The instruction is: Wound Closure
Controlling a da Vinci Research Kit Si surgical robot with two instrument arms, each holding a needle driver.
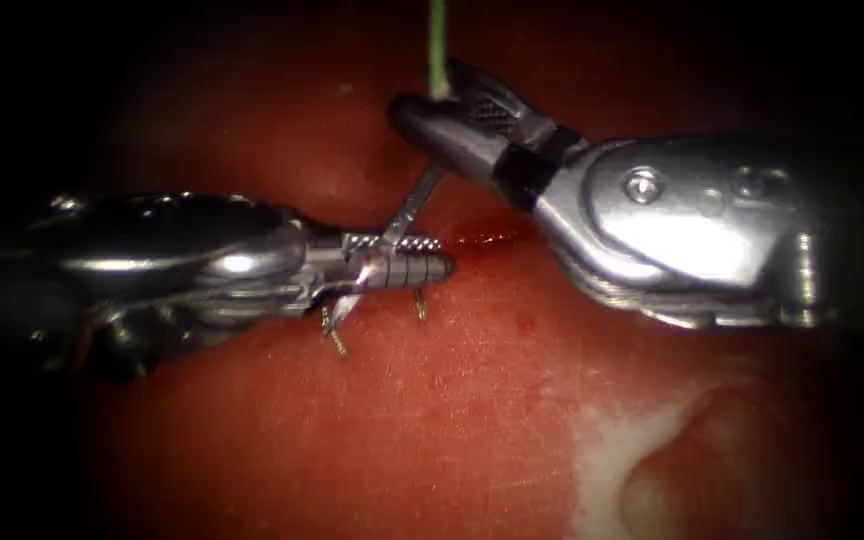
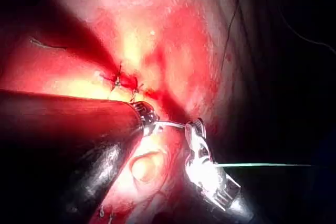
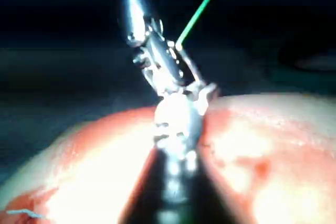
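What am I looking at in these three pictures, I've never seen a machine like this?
This is a surgical practice robot stitching a cut in pork belly, the tissue. One picture looks down through an endoscope; the other two come from cameras near each arm's wrist. The left arm's tool comes in from the left with its fingers shut on the curved needle near one end. The right arm's tool is shut on the needle's other end, where the green thread leaves. The needle is held above the tissue, not in it. Short stitch ends stand nearby.

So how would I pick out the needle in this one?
Start at the left tool, the steel instrument lying across the tissue. The needle is the thin silver sliver clamped across its tip, rising obliquely to the right tool. Unlike the green thread above, it is rigid, metallic and glinting.
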